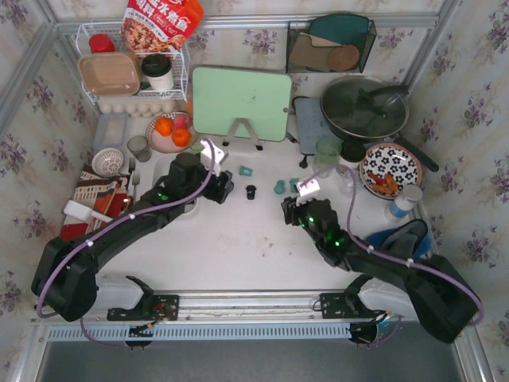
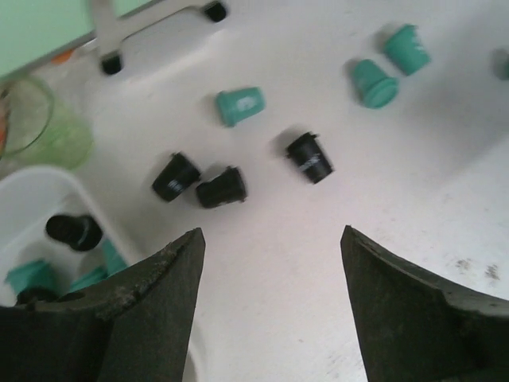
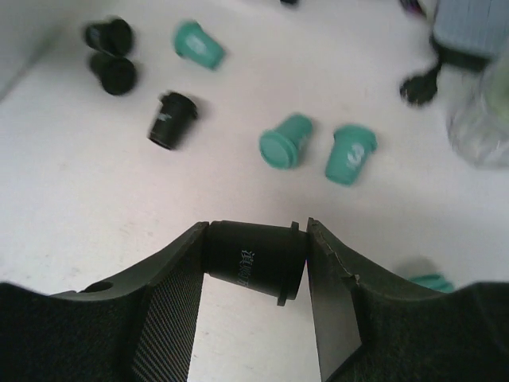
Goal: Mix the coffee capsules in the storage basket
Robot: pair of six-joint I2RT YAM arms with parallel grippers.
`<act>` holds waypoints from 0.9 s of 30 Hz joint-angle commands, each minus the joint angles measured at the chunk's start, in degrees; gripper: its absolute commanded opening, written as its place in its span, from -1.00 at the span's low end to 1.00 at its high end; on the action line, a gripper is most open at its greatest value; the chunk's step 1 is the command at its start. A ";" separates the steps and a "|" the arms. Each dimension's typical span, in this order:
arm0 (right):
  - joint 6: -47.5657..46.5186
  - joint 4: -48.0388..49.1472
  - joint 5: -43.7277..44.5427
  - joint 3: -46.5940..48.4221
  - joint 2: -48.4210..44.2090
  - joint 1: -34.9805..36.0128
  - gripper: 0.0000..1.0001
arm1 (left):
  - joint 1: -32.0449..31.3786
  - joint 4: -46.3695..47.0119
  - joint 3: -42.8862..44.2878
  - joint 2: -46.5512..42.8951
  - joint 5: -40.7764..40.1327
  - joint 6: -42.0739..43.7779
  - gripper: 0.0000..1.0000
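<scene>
My right gripper [image 3: 258, 239] is pinching a black capsule [image 3: 248, 264] end to end, by its rim and base, so I should carry it level and let go low over the dish so it doesn't bounce out. My left gripper [image 2: 272, 235] hangs spread and empty, with the storage basket [image 2: 36, 179] at its eight o'clock, already holding several pods. Ahead of my right fingers, loose capsules [image 3: 285, 142] lie on the table from eleven to one o'clock.

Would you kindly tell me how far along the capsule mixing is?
A few small black and teal cup-shaped capsules already lie in the shallow white basket. The right claw grips one black capsule; the left claw is open and empty. At least six loose capsules lie on the white table.
</scene>
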 commanded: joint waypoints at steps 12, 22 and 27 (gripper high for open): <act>-40.84 42.36 -33.71 -23.39 -17.38 0.42 -0.29 | -13.83 0.65 5.88 2.59 11.47 7.96 0.33; -44.90 37.41 -36.01 -22.89 -19.65 1.56 -0.29 | -17.19 2.34 8.84 6.69 16.76 3.64 0.27; -46.98 35.19 -34.44 -22.33 -18.85 2.77 -0.29 | -18.47 4.24 8.97 6.34 15.61 0.32 0.26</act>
